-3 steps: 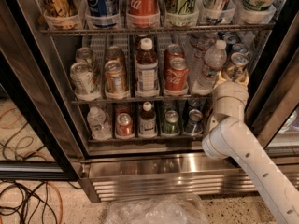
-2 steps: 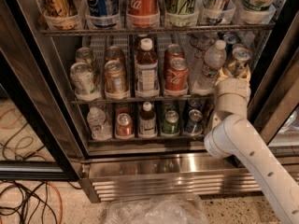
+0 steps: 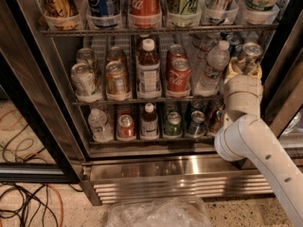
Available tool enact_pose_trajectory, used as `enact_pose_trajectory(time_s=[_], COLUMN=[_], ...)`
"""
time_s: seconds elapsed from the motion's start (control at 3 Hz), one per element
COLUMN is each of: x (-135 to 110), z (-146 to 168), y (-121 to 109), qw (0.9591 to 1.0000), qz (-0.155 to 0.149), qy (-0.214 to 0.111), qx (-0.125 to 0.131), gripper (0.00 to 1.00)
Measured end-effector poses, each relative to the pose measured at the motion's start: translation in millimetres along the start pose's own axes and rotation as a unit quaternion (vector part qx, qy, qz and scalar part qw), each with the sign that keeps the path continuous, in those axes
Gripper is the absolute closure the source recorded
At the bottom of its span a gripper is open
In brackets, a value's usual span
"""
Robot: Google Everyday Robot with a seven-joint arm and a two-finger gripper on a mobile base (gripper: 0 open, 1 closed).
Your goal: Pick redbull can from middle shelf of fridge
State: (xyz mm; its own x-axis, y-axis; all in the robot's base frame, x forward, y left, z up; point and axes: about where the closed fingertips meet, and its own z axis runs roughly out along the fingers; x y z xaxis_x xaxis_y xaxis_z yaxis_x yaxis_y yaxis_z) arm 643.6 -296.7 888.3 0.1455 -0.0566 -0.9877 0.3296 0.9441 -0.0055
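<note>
The redbull can [image 3: 249,52], slim and silver, is held just above the right end of the middle shelf [image 3: 128,100] of the fridge [image 3: 180,171]. My gripper [image 3: 245,68] reaches in from the lower right on its white arm [image 3: 255,145]. Its pale fingers [image 3: 232,70] sit on either side of the can's lower body and are shut on it. The can's top shows just above the wrist, tilted a little. Its lower part is hidden by the gripper.
A clear water bottle [image 3: 214,67] stands just left of the gripper, then red cola cans [image 3: 178,74], a juice bottle [image 3: 148,70] and more cans. Tall cans fill the rack above [image 3: 142,4]. The dark door frame [image 3: 279,79] is close on the right. Cables [image 3: 28,202] and a plastic bag [image 3: 156,214] lie on the floor.
The gripper has moved slightly right and up at the right end of the middle shelf, with the can top now showing above the wrist. The other drinks have not moved.
</note>
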Motion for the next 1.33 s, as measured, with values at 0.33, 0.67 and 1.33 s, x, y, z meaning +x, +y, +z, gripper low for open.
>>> enact_pose_trajectory(time_s=[0.33, 0.67, 1.33], x=[-7.5, -8.7, -17.9], z=[-10.1, -29.6, -67.0], y=[-3.0, -3.6, 2.5], qw=[0.9999, 0.998, 0.9819], qz=[-0.004, -0.021, -0.055], qy=[0.004, 0.018, 0.041], qx=[-0.015, -0.057, -0.176], gripper=[1.0, 1.0, 1.0])
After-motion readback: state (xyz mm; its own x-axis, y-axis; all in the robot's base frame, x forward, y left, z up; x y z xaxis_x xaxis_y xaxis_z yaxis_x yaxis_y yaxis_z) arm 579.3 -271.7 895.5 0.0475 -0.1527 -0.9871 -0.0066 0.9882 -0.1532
